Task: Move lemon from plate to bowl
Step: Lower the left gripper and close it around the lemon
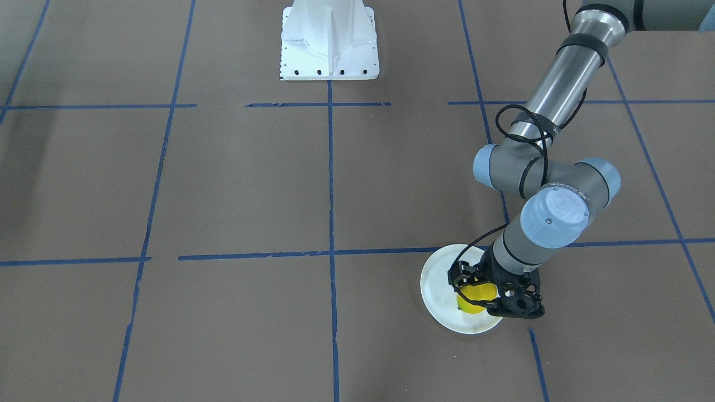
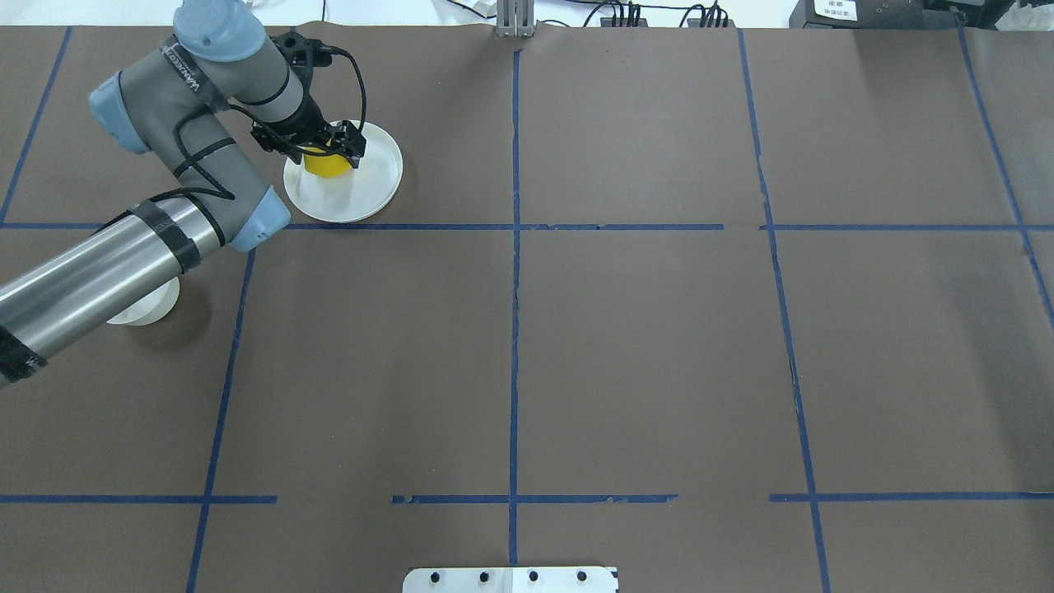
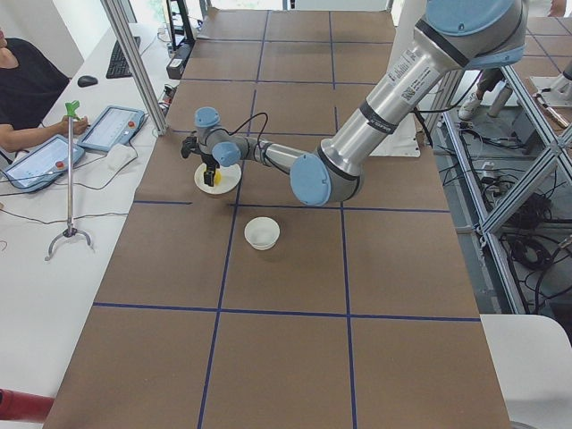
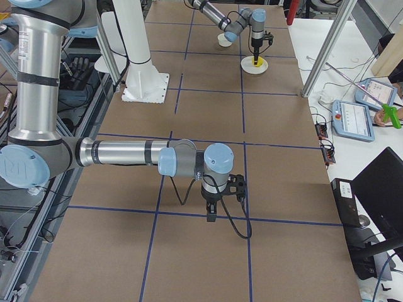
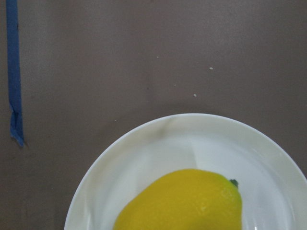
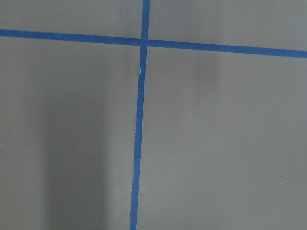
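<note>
The lemon (image 2: 325,163) lies on the plate (image 2: 370,189), at the far left of the bench (image 2: 626,346). The left jaws are lowered around it, one finger on each side; whether they actually pinch it cannot be told. The wrist view shows the lemon's dark tip (image 5: 234,182) and the plate's rim. The bowl (image 3: 262,233) stands apart from the plate, nearer the robot, partly under the left arm (image 2: 222,165). The right jaws hang over bare bench, their opening impossible to tell.
</note>
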Motion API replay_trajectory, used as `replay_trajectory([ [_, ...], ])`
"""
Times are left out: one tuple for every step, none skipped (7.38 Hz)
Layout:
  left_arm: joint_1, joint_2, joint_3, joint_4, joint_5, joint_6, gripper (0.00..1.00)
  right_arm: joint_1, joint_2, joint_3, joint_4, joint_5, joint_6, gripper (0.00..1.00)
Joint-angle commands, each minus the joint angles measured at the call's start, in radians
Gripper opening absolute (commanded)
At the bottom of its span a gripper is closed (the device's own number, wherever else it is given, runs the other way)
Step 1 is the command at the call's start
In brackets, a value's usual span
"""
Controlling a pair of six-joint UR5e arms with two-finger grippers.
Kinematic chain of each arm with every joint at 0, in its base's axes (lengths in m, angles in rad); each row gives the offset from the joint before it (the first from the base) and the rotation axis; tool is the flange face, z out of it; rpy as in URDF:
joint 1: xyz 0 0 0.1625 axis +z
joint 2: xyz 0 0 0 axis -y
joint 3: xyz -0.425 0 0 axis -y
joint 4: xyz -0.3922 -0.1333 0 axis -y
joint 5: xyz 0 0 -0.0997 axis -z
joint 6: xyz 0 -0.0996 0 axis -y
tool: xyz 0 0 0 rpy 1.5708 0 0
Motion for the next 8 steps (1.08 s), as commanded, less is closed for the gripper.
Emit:
replay_trajectory([
  [0.003,0.000,0.004,-0.009,0.000,-0.001,1.00,0.000,0.000,0.000,0.000,0.001,0.000,1.00],
  [0.005,-0.002,0.006,-0.013,0.000,-0.001,1.00,0.000,0.000,0.000,0.000,0.001,0.000,1.00],
  [0.005,-0.017,0.027,-0.013,0.000,-0.001,1.00,0.000,0.000,0.002,0.000,0.000,0.000,1.00],
  [0.005,-0.038,0.059,-0.015,0.000,-0.001,1.00,0.000,0.000,0.000,0.000,0.001,0.000,1.00],
  [0.005,-0.040,0.069,-0.031,0.000,-0.001,1.00,0.000,0.000,0.002,0.000,0.001,0.000,1.00],
  [0.005,-0.040,0.070,-0.033,0.000,-0.001,1.00,0.000,0.000,0.000,0.000,0.000,0.000,1.00],
  [0.005,-0.040,0.069,-0.035,0.000,-0.001,0.99,0.000,0.000,0.000,0.000,0.000,0.000,1.00],
  [0.005,-0.040,0.069,-0.033,0.000,-0.001,0.71,0.000,0.000,0.000,0.000,0.000,0.000,1.00],
])
